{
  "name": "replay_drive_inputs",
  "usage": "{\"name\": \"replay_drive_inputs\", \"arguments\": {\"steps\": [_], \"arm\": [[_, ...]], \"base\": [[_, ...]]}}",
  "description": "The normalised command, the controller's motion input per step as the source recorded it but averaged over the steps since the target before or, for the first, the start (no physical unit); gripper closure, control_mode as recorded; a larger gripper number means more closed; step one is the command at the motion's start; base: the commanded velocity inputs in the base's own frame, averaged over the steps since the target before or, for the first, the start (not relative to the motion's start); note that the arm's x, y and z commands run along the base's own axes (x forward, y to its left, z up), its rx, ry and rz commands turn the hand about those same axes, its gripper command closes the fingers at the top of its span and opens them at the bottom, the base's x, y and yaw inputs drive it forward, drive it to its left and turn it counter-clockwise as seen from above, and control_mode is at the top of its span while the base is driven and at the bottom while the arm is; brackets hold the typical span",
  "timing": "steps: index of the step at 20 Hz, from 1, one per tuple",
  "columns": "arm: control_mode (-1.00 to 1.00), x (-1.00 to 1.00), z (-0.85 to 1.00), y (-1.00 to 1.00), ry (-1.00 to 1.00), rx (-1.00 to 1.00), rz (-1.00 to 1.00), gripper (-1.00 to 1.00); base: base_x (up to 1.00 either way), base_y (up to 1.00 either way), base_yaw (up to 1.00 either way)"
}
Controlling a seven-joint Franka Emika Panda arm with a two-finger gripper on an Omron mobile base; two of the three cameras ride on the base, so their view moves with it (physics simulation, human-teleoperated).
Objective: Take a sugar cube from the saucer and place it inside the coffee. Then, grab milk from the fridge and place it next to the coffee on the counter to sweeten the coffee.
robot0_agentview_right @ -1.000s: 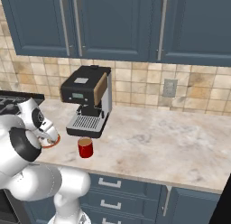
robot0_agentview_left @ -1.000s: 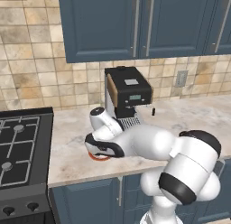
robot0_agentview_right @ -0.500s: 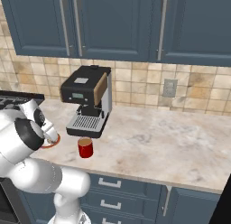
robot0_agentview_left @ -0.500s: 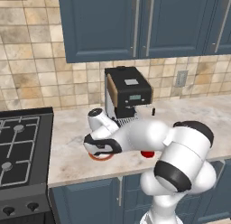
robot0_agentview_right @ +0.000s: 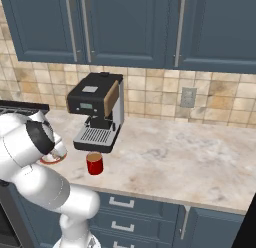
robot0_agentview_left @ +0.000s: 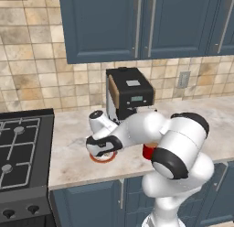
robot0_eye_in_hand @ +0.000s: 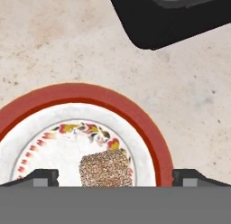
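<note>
Hand view: small tan-beige speckled sugar cube (robot0_eye_in_hand: 107, 168) lies on the round white saucer with a reddish-orange rim (robot0_eye_in_hand: 153, 133), at 6 o'clock in frame, between the two dark fingers (robot0_eye_in_hand: 43, 177), which stand wide apart with neither touching the cube. Black base of the black-and-silver coffee machine (robot0_eye_in_hand: 180, 15) sits at 1 o'clock. Left base view: gripper (robot0_agentview_left: 101, 150) is low over the saucer on the beige marbled stone worktop (robot0_agentview_left: 73, 143). Right base view: small red mug of coffee (robot0_agentview_right: 94, 163) stands in front of the machine, at 3 o'clock from the saucer.
</note>
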Motion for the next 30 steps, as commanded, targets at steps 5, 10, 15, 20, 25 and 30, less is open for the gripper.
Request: {"name": "replay_drive_inputs", "arguments": {"steps": [5, 10, 15, 20, 25, 30], "arm": [[-1.00, -0.01, -0.13, 0.00, 0.00, 0.00, 0.00, -1.00], [-1.00, -0.03, -0.12, 0.00, 0.00, 0.00, 0.00, 1.00], [-1.00, 0.00, -0.08, 0.00, 0.00, 0.00, 0.00, 1.00], [-1.00, -0.09, 0.00, 0.00, -0.07, 0.01, 0.00, 1.00], [-1.00, -0.40, 0.16, -0.06, -0.21, 0.04, 0.00, 1.00], [-1.00, -0.73, 0.82, -0.57, -0.27, 0.07, 0.00, 1.00]], "base": [[0.00, 0.00, 0.00], [0.00, 0.00, 0.00], [0.00, 0.00, 0.00], [0.00, 0.00, 0.00], [0.00, 0.00, 0.00], [0.00, 0.00, 0.00]]}}
